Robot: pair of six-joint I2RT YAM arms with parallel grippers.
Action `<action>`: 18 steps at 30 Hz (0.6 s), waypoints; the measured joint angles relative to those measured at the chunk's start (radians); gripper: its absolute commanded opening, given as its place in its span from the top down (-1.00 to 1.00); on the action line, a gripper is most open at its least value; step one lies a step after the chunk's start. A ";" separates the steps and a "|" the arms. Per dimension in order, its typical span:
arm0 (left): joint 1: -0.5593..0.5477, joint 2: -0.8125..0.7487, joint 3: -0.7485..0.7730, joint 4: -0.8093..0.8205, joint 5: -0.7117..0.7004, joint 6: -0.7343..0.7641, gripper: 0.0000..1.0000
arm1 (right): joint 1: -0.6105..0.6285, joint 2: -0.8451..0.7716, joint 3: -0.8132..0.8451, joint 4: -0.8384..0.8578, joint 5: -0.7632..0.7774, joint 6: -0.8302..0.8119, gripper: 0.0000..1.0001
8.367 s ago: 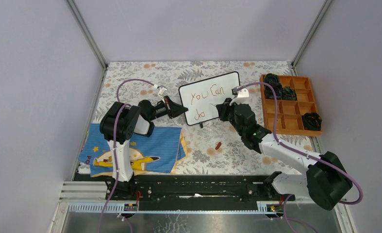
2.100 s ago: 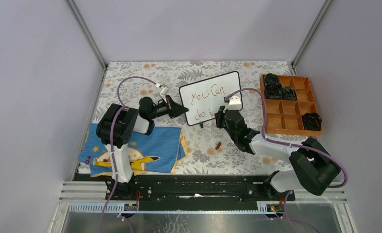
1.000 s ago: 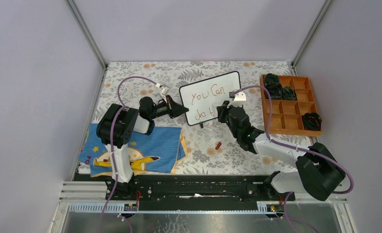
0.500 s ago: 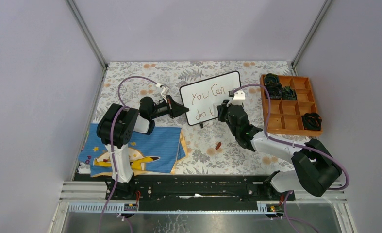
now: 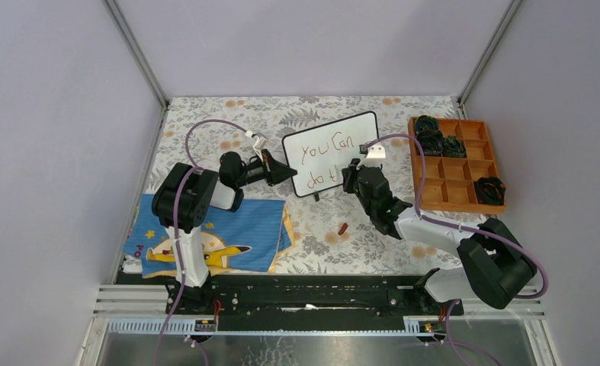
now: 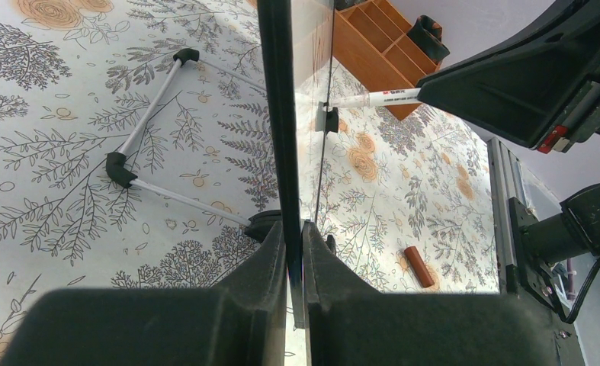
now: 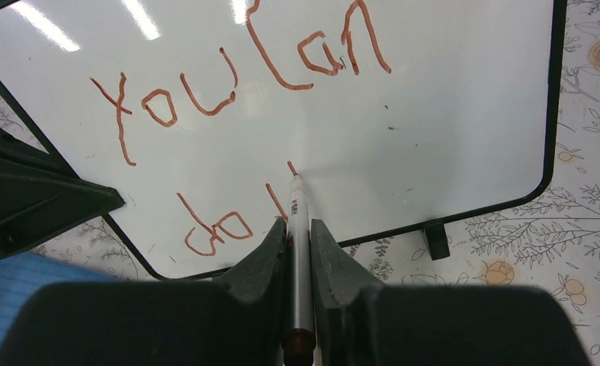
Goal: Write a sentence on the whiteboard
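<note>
On the board (image 7: pixel 449 114): the sentence (image 7: pixel 205 99) reads "You Can" on top and "do" below, with the first strokes of another letter just right of "do".
Just changed: a few seconds back the lower line ended at "do". Now a slanted stroke and a short mark stand beside it, so the third word is under way!
Marker (image 7: pixel 300 252): its tip touches the white surface right at that new mark, in the board's lower half.
Right gripper (image 7: pixel 298 225): clamped on the marker's barrel, one finger on each side, aimed at the board.
Left gripper (image 6: pixel 294 229): pinched on the board's left edge, bracing it upright, and it hasn't budged.
Board's place: mid-table on its small feet, leaning back, between the two arms. The orange tray (image 5: pixel 453 207) sits well apart on the right.
Cap (image 5: pixel 343 227): a small brown piece lying loose on the table in front of the board, clear of both grippers.
Progress: two words done and the third barely begun, so most of the last word looks still to come.
Next: finish this letter, then work rightward, where the lower line has bare white space.
Watch: pen pressure could shove the board, so the left hold matters.
</note>
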 measured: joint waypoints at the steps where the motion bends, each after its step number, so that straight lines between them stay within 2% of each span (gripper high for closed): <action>1: 0.000 0.000 0.000 0.000 0.000 0.000 1.00 | 0.000 0.000 -0.003 0.000 0.000 0.001 1.00; 18: -0.002 -0.006 0.000 -0.012 -0.001 0.008 1.00 | 0.000 -0.010 -0.053 -0.031 -0.002 0.021 1.00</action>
